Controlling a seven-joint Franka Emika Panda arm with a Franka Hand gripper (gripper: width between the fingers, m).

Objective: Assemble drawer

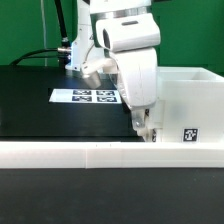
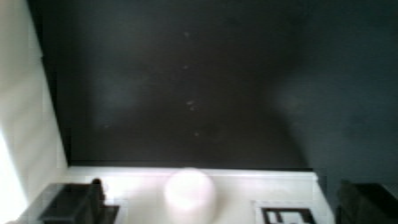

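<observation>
In the exterior view the white arm reaches down and my gripper (image 1: 146, 132) is low over the black table, just behind the long low white wall and next to the large white housing (image 1: 185, 95), which bears a square tag (image 1: 188, 135). In the wrist view a white tray front (image 2: 151, 195) with a rounded knob (image 2: 187, 190) and a tag (image 2: 285, 213) lies between my dark fingers (image 2: 80, 203), which stand wide apart at either side. My gripper (image 2: 222, 205) is open around it, with a gap at one finger. The tray is hidden in the exterior view.
The marker board (image 1: 88, 97) lies on the black table (image 1: 40, 110) behind the arm. The long low white wall (image 1: 70, 153) runs along the front. A white surface (image 2: 18, 100) fills one edge of the wrist view.
</observation>
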